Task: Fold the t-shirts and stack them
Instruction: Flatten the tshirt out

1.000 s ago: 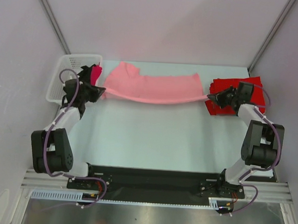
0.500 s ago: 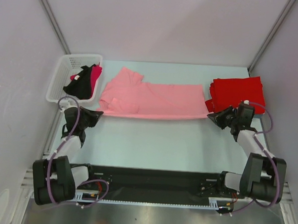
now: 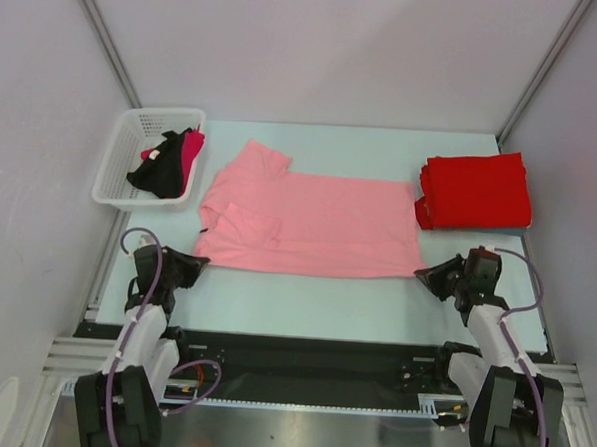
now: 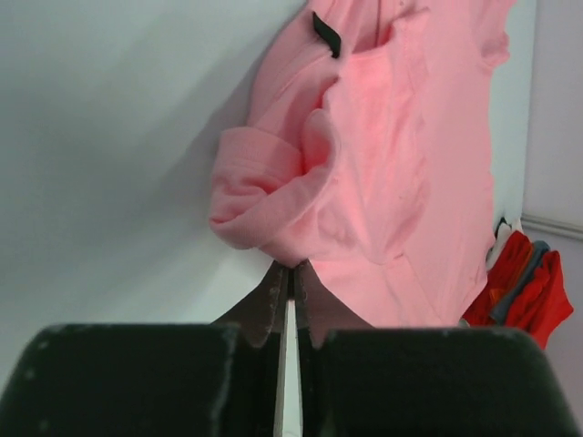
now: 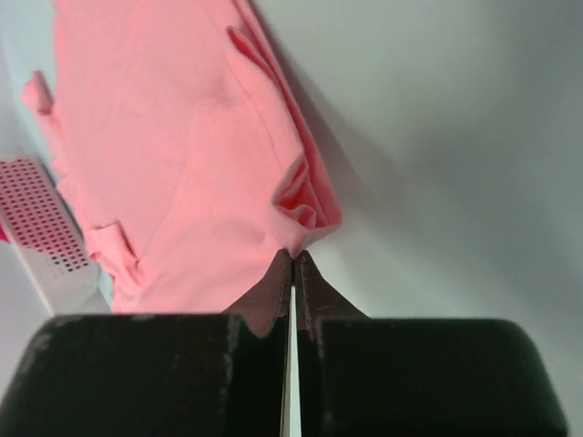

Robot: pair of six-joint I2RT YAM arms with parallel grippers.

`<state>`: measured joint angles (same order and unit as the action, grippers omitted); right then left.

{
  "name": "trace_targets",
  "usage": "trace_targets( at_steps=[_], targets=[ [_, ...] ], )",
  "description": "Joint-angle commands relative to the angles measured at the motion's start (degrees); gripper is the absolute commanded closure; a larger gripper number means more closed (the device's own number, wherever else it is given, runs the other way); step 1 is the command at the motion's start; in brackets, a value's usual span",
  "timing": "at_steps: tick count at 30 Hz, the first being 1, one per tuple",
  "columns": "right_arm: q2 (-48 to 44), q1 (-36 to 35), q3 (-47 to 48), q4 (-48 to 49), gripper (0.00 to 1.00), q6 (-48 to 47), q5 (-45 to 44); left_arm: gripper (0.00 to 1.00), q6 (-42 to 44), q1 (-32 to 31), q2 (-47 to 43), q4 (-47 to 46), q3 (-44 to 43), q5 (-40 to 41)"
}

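From above, a light salmon pink t-shirt of soft cloth lies spread flat across the middle of the pale table, its collar and sleeves toward the left. A stack of folded bright red t-shirts sits at the right of the frame, just beside the pink t-shirt's upper right corner. A white plastic lattice basket stands at the upper left and holds bunched black and magenta cloths. The left gripper is low at the pink t-shirt's lower left corner, and the right gripper is at its lower right corner. In the left wrist view the left gripper has its two dark fingers pressed together, with only a thin slit between them. Their tips nip the rolled, bunched corner of the pink t-shirt, which runs off to the upper right, a small black label showing near the top edge. In the right wrist view the right gripper likewise has its fingers squeezed together, and they pinch a folded-over corner of the pink t-shirt. The cloth stretches to the upper left, and the basket shows at the left edge.
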<state>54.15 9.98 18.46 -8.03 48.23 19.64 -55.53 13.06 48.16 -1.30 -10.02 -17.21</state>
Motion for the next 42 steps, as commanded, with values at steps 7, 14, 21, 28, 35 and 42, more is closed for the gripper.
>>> trace_targets(
  at_steps=[7,14,21,28,35,42],
  targets=[
    [-11.6,0.2,-6.3,-8.8,1.00,4.0,-11.2,0.41,-0.6,0.7,-22.2,16.2,4.6,17.0],
    [-12.1,0.0,-6.4,-9.1,0.90,4.2,-10.8,0.33,0.7,0.7,-21.5,16.6,4.1,18.9],
    [-11.8,-2.1,-4.7,-9.1,0.83,4.0,-12.3,0.32,1.8,0.7,-15.7,11.0,4.0,10.5],
    [-11.4,-4.3,-4.5,-8.4,0.85,4.8,-13.0,0.35,3.0,0.7,-11.9,6.4,4.6,6.3],
    [-9.9,-5.5,-4.4,-7.2,0.86,5.2,-13.0,0.44,2.7,0.7,-10.8,2.0,5.8,4.1],
    [-10.0,-6.0,-4.3,-7.2,0.95,5.9,-13.3,0.62,-0.4,0.7,-5.6,-8.2,7.6,4.2]
  ],
)
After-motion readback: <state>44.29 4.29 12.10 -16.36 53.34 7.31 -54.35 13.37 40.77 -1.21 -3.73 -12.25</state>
